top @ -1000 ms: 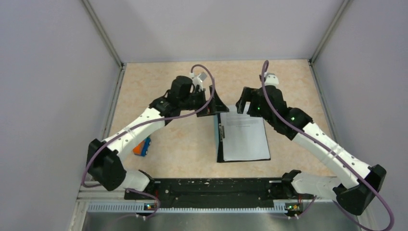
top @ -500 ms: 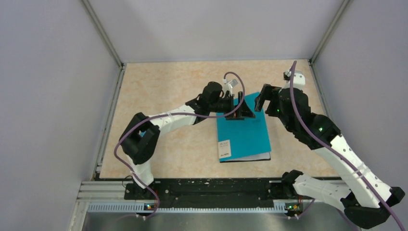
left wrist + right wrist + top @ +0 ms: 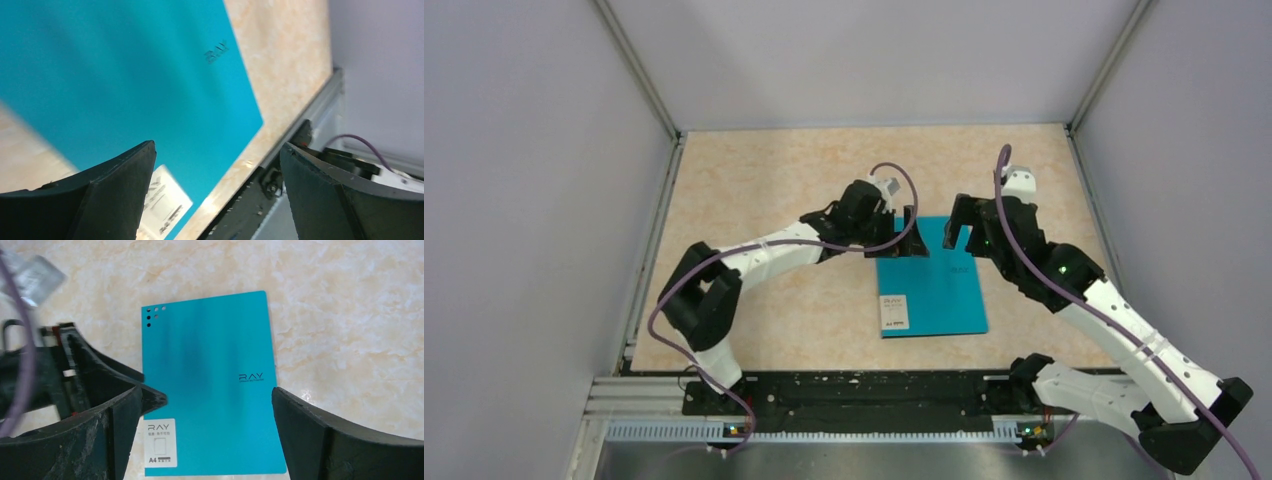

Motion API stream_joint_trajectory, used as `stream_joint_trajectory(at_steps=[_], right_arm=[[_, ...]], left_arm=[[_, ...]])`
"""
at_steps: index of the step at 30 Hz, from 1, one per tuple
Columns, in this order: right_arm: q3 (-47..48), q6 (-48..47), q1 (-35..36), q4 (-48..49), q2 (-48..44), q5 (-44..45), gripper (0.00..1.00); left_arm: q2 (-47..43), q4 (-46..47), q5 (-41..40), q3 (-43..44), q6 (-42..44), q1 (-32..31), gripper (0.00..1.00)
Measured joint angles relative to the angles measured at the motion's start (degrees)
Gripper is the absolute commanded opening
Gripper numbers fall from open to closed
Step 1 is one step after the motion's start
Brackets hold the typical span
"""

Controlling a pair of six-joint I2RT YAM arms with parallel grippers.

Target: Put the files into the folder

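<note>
The folder (image 3: 936,285) lies shut and flat on the table, teal side up, with its white label (image 3: 893,312) at the near left corner. No white sheets show in any view. My left gripper (image 3: 905,240) is open and empty, low over the folder's far left corner. My right gripper (image 3: 961,233) is open and empty above the folder's far edge. The right wrist view shows the whole folder (image 3: 215,355) between my fingers, with the left gripper (image 3: 100,375) at its left edge. The left wrist view shows the teal cover (image 3: 125,75) below my open left gripper (image 3: 216,146).
Grey walls close in the beige table on the left, right and far sides. The black mounting rail (image 3: 864,390) runs along the near edge and also shows in the left wrist view (image 3: 280,175). The left arm's elbow (image 3: 709,300) is low over the table's left part.
One second ago the folder lay open with white sheets showing. The left gripper swung the cover right and shut it, then let go. The right gripper moved slightly right.
</note>
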Motion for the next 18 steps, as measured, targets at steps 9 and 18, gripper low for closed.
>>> stream_joint_trajectory(at_steps=[9,18], right_arm=[[-3.72,2.36,0.00,5.90,0.24,-1.86,0.99],[-3.63,4.50,0.00,8.81,6.69,-2.69,0.99]], left_arm=[[-20.76,-14.88,-26.03,-1.44,6.40,0.61,0.99],[-29.55,-25.16,-40.13,-5.01,9.03,1.20,0.99]])
